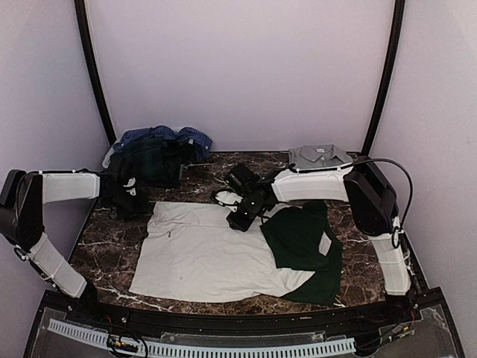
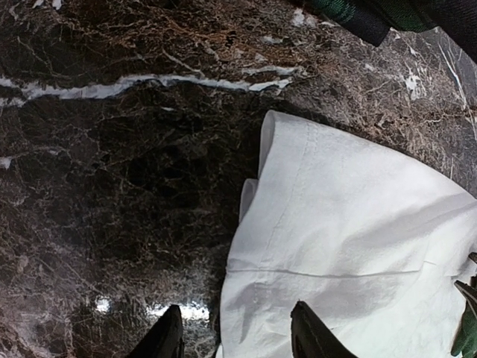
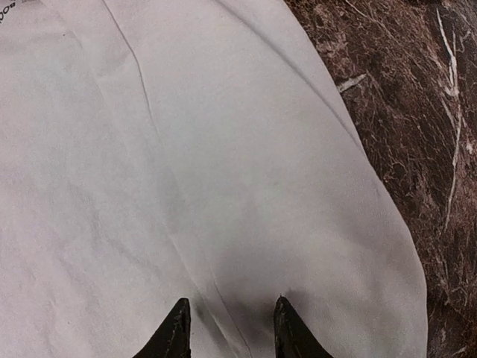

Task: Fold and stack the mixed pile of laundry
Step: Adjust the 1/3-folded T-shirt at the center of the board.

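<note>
Top view alone gives whole layout.
- Marble table [image 1: 112, 246]: dark brown, glossy, white veins.
- White tee [image 1: 201, 253]: spread flat, soft, creased; lies beneath right gripper [image 3: 231, 332] and beside left gripper [image 2: 238, 341]. Dark green sleeve [image 1: 298, 239] to right of right gripper.
- Laundry pile [image 1: 156, 158]: rumpled heap just beyond left gripper, blue checked shirt [image 1: 168, 136] over tartan shirt [image 1: 149, 160].

Left wrist only: stitched hem, curled tee corner; fingers spread, holding nothing.
Right wrist only: black lettering [image 3: 9, 7] at cloth edge; fingers apart above plain cloth.

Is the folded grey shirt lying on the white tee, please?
No, the grey shirt lies by the back wall, apart from the white tee.
</note>
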